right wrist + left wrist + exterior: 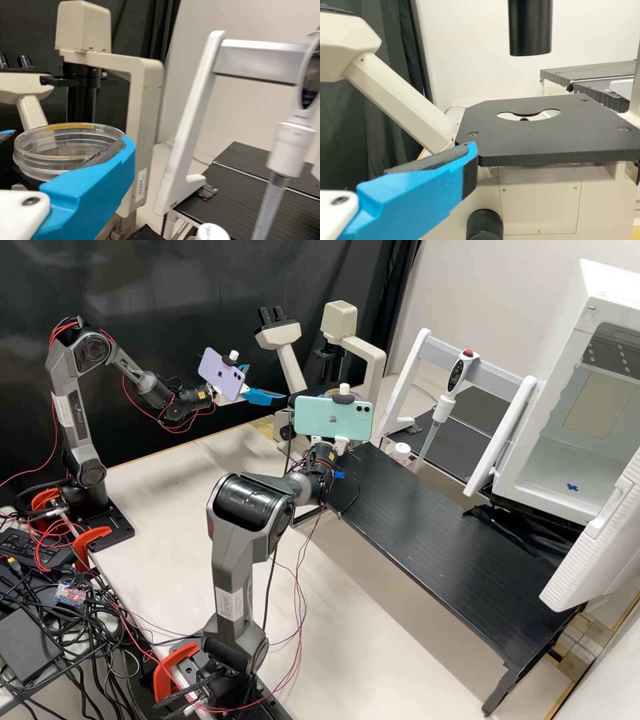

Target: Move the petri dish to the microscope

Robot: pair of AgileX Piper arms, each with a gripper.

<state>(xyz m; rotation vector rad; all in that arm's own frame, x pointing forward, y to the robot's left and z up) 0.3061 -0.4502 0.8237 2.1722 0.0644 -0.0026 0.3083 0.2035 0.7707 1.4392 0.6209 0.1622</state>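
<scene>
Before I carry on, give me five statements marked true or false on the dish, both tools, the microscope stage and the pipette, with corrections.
1. The right tool holds the petri dish. True.
2. The dish rests on the microscope stage. False: it is between the right tool's fingers.
3. The left tool is shut. False: its fingers are spread apart.
4. The microscope stage has an opening in it. True.
5. The left tool holds the pipette. False: it hangs on a stand.

The right pincer (340,441) grips the clear petri dish (60,162) in front of the cream microscope (142,105).
</scene>
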